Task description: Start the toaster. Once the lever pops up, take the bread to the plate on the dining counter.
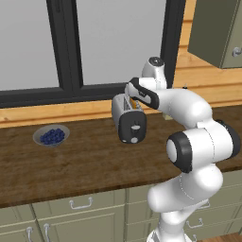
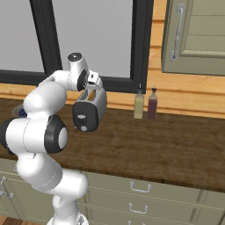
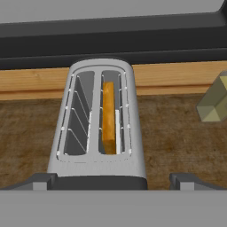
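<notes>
The silver-grey toaster point(image 1: 126, 116) point(image 2: 91, 109) point(image 3: 99, 128) stands on the dark wood worktop point(image 1: 80, 160), black end panel facing me. On that panel sits the small grey lever point(image 1: 134, 126) point(image 2: 81, 117), above the pale round dial point(image 1: 133, 140). An orange-tan bread slice point(image 3: 108, 117) point(image 2: 91, 94) stands in the right-hand slot; the other slot is empty. My gripper point(image 3: 113, 181) point(image 2: 91, 89) hangs just above the toaster's near end, pointing down. It is open, with one fingertip on each side of the body and nothing between them.
A grey bowl of blue berries point(image 1: 51, 136) lies left of the toaster. Two bottles point(image 2: 139, 105) point(image 2: 152, 104) stand at the wall to its right; the olive one point(image 3: 213, 104) is near my hand. A window frame runs behind, a wall cabinet point(image 1: 217, 30) hangs upper right.
</notes>
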Available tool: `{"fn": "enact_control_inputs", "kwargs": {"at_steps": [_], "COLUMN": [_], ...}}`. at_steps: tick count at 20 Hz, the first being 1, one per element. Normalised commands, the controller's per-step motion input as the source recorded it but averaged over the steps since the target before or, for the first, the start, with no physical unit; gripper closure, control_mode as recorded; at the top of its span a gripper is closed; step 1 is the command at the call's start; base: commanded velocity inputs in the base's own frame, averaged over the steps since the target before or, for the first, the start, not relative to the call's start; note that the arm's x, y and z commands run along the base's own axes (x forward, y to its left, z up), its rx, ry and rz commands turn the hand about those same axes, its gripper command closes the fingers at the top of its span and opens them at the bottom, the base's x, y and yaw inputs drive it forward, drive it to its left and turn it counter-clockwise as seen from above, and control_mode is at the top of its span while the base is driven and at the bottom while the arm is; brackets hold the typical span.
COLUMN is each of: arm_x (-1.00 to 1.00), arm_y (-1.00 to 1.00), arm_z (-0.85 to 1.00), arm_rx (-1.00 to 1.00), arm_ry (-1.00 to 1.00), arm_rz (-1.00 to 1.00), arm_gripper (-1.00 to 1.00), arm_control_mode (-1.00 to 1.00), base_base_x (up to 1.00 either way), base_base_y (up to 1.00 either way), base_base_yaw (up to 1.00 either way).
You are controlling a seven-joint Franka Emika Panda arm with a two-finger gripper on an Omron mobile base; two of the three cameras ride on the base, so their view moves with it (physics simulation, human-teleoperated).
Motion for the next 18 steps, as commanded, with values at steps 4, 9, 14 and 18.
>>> {"fn": "enact_control_inputs", "kwargs": {"at_steps": [4,9,14,18], "arm_x": [0.00,0.00,0.00,0.00], "arm_y": [0.00,0.00,0.00,0.00], "arm_z": [0.00,0.00,0.00,0.00], "arm_rx": [0.00,0.00,0.00,0.00], "arm_ry": [0.00,0.00,0.00,0.00], "arm_rz": [0.00,0.00,0.00,0.00], "arm_gripper": [-1.00,-1.00,-1.00,-1.00], "arm_control_mode": [-1.00,-1.00,-1.00,-1.00], "base_base_x": [0.00,0.00,0.00,0.00], "base_base_y": [0.00,0.00,0.00,0.00], "base_base_yaw": [0.00,0.00,0.00,0.00]}}
